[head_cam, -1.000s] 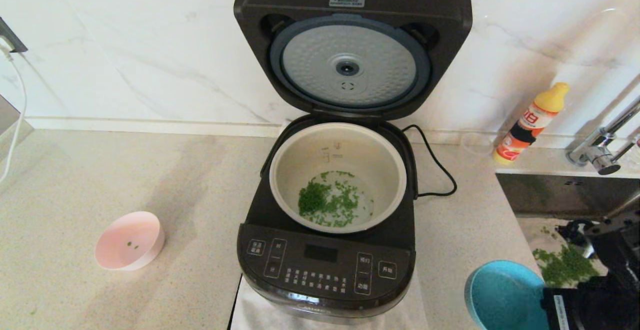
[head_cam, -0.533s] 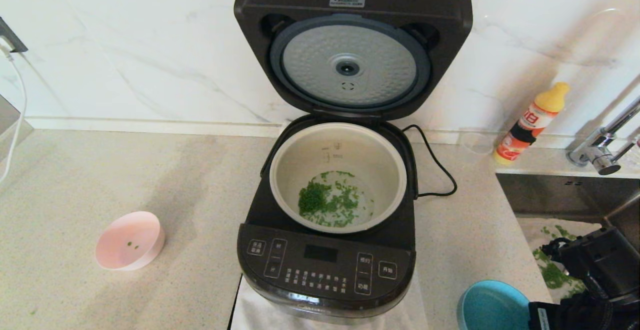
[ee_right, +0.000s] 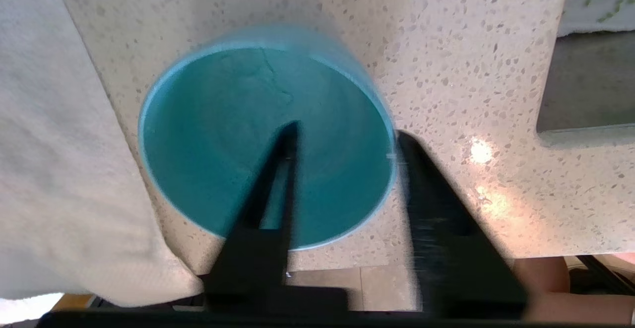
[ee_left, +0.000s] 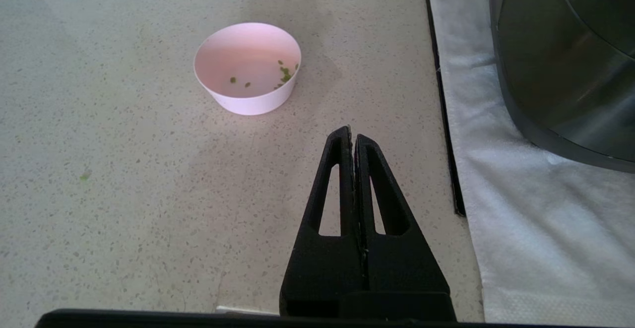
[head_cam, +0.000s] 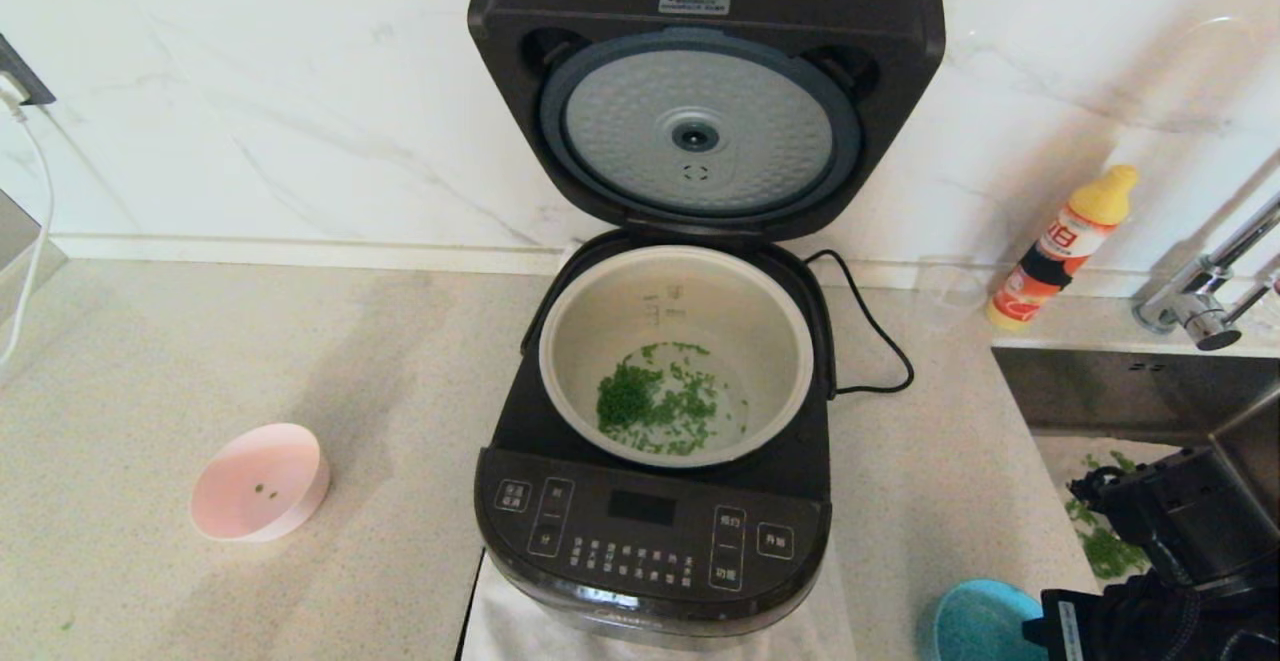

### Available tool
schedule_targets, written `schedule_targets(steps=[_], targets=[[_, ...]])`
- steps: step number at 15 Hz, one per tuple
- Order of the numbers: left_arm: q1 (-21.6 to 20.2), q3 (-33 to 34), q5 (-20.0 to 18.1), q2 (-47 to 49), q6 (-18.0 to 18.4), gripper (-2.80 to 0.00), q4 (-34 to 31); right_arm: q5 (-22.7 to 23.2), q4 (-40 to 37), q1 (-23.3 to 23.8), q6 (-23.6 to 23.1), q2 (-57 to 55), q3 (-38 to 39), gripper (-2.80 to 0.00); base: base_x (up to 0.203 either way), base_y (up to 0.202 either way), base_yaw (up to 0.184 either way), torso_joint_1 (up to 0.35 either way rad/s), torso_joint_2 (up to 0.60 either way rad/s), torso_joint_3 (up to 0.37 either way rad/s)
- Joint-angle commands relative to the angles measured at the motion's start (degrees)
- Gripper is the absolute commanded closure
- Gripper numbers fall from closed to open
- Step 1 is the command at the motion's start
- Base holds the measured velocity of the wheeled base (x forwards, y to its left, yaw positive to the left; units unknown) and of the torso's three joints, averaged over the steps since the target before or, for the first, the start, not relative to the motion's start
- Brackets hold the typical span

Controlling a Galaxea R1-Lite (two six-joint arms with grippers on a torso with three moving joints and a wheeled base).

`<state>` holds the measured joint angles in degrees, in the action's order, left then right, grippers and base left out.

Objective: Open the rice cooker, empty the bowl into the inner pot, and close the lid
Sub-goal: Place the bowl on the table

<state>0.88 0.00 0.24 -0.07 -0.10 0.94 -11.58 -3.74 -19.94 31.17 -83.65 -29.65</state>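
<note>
The rice cooker (head_cam: pixel 650 531) stands mid-counter with its lid (head_cam: pixel 700 1) raised upright, silver plate facing me. Chopped green bits (head_cam: pixel 655 406) lie in the off-white inner pot (head_cam: pixel 600 311). The blue bowl (ee_right: pixel 238 139) sits empty and upright on the counter at the front right, also seen in the head view (head_cam: pixel 985 621). My right gripper (ee_right: pixel 347 134) is open, one finger inside the bowl and the other outside its rim. A pink bowl (ee_left: pixel 248 67) with a few green scraps rests to the left. My left gripper (ee_left: pixel 351 132) hovers shut and empty before it.
An orange bottle (head_cam: pixel 1060 246) stands by the wall at the right, beside a faucet (head_cam: pixel 1200 301) and a sink (head_cam: pixel 1130 391) holding spilled green bits (head_cam: pixel 1100 541). The cooker sits on a white cloth (ee_left: pixel 521 229); its black cord (head_cam: pixel 880 341) loops to the right.
My right arm carried the blue bowl down and toward the counter's front edge, then its jaws opened off the rim. The left arm, cooker and pink bowl stayed put.
</note>
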Motion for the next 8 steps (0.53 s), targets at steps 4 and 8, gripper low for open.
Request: schedule_targets(steps=[4,8], targets=[[0.00,0.35,-0.06,0.07,0.01,0.00,0.03,-4.00,-0.27,0.86,-0.24,7.41,-2.68,-2.80,0.000,0.000,0.000,0.000,0.00,0.000],[0.00,0.35,0.03,0.07,0.01,0.00,0.03,-12.23,-5.19,1.10,-4.83,12.98,-12.20,0.00,0.000,0.000,0.000,0.000,0.00,0.000]])
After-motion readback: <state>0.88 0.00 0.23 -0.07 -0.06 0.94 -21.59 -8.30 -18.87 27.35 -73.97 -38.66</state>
